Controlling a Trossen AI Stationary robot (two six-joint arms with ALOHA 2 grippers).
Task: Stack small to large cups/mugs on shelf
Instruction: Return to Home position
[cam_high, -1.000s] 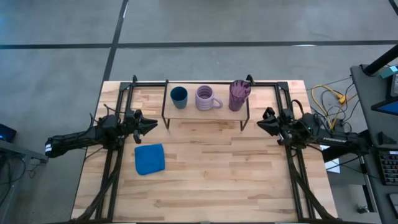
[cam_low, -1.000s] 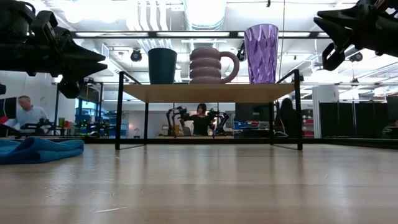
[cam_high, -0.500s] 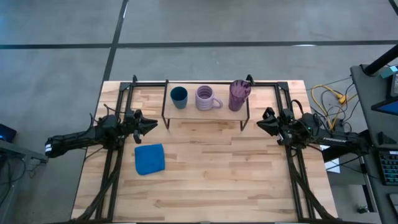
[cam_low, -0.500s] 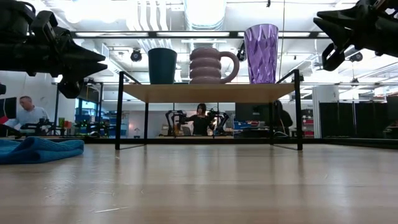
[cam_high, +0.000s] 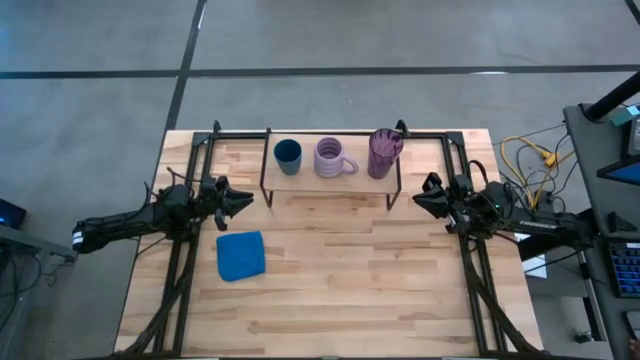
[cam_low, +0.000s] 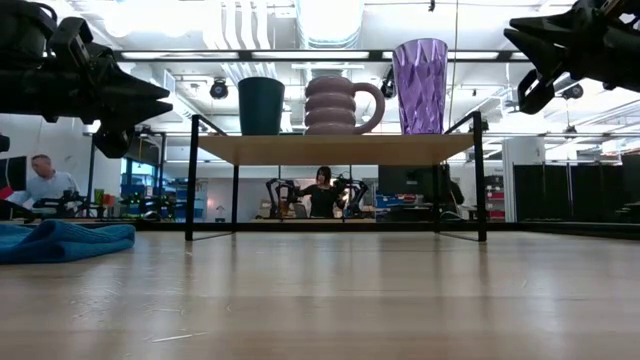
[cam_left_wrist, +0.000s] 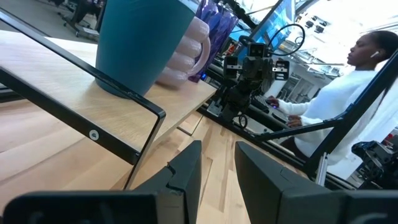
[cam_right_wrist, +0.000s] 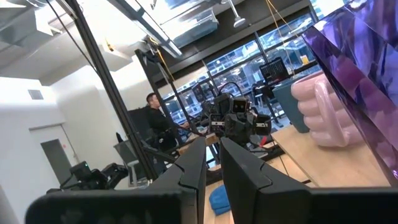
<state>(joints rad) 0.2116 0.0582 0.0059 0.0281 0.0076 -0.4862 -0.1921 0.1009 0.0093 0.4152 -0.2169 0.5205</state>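
Observation:
Three vessels stand in a row on the low light-wood shelf (cam_high: 330, 181) at the table's far side. From left to right they are a small dark blue cup (cam_high: 288, 153), a pale lavender ribbed mug (cam_high: 331, 157) and a tall dark purple tumbler (cam_high: 384, 152). Each rests on its base and none is stacked. My left gripper (cam_high: 248, 201) hovers left of the shelf's near corner, its fingers a little apart and empty. My right gripper (cam_high: 416, 201) hovers right of the shelf, shut and empty. The left wrist view shows the blue cup (cam_left_wrist: 140, 43) close by.
A flat blue cloth (cam_high: 241, 255) lies on the tabletop near my left gripper, at the left of the low view (cam_low: 60, 240). Black metal frames (cam_high: 190, 180) run along both table sides. People show in the room beyond the table.

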